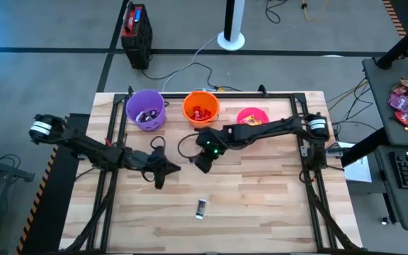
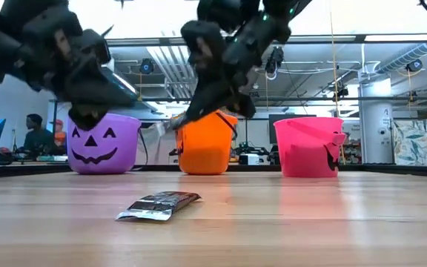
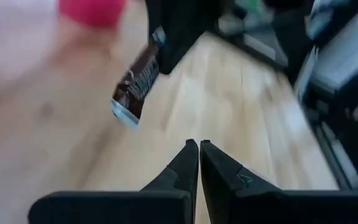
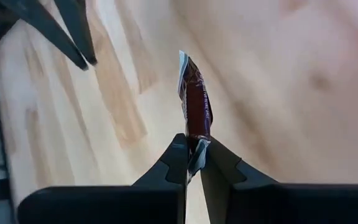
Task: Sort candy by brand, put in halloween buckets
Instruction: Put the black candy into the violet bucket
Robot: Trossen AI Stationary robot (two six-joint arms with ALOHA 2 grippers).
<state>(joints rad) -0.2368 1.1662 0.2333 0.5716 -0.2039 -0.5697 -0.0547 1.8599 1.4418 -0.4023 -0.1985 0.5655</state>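
Note:
My right gripper [image 4: 193, 146] hovers above mid-table [image 1: 202, 164], in front of the orange bucket [image 1: 201, 106], and is shut on a dark brown candy bar [image 4: 197, 102]. That bar also shows in the left wrist view [image 3: 135, 84]. My left gripper [image 3: 199, 144] is shut and empty, just left of the right one [image 1: 163, 170]. A second dark bar [image 1: 201, 207] lies flat on the table nearer the front edge [image 2: 158, 205]. The purple bucket [image 1: 145, 108], the orange bucket and the pink bucket [image 1: 252, 117] stand in a row at the far side; the purple and orange ones hold candy. My right gripper pinches the dark brown bar by one crimped wrapper end [image 4: 196, 151] between its two fingers. The bar sticks out past the fingertips, in line with them. The fingers slant down toward the table's near left. The bar is lifted clear of the table [image 2: 167, 124].
A dark frame [image 1: 112, 127] runs round the table's edges. Cables [image 1: 190, 71] trail off the far edge behind the buckets. Bare wood [image 1: 261, 205] lies to the right of the loose bar. People and desks show in the room behind [image 2: 32, 133].

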